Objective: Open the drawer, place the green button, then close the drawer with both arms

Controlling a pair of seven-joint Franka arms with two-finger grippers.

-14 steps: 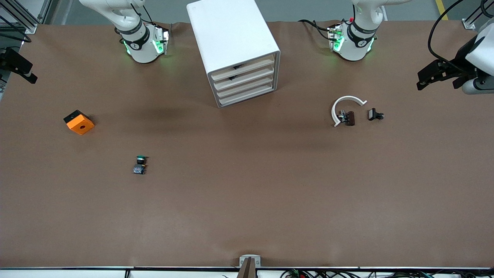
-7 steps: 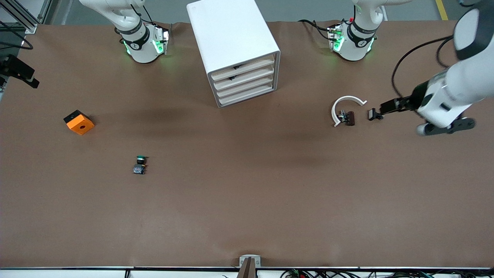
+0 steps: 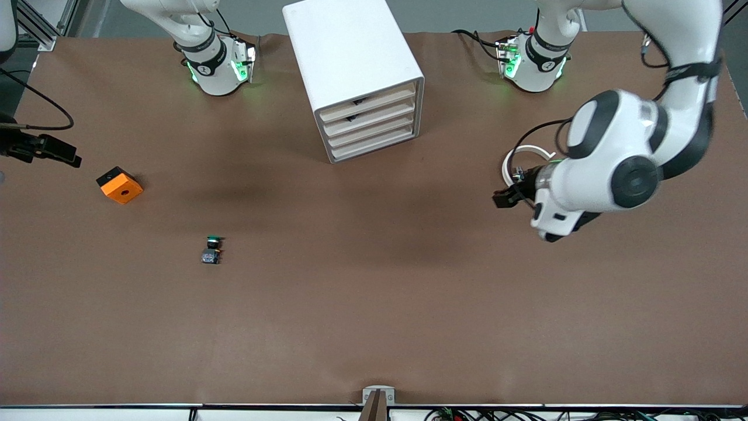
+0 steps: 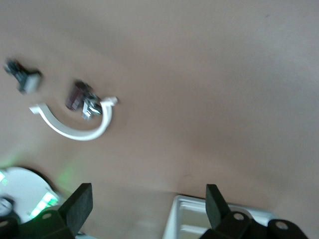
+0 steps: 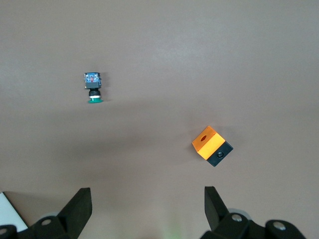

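My left gripper has its jaws spread wide with nothing between them; it hangs over the table near the left arm's end, above the white curved strip and the small dark clips beside it. From that wrist view the cabinet shows just past the fingertips, so I judge this arm is lined up to go for a drawer front. My right gripper is spread just as wide and empty, over the right arm's end of the table close to the edge, looking down on the button and the orange cube.

In the front view, the button lies on the bare table at about eight o'clock from the cabinet, well apart from it and nearer the front camera, green cap pointing toward the arm bases. The orange cube sits at about ten o'clock from the button, well clear of it. All four drawers look shut, cream fronts facing the camera at roughly five o'clock.

The split makes sense to me: left arm nearest the drawer fronts, right arm nearest the button. Room is generous: open brown table all around the button, so a descent from above meets nothing. The tighter spot is on the left, where the curved strip and clips lie under the arm's sweep and could get knocked
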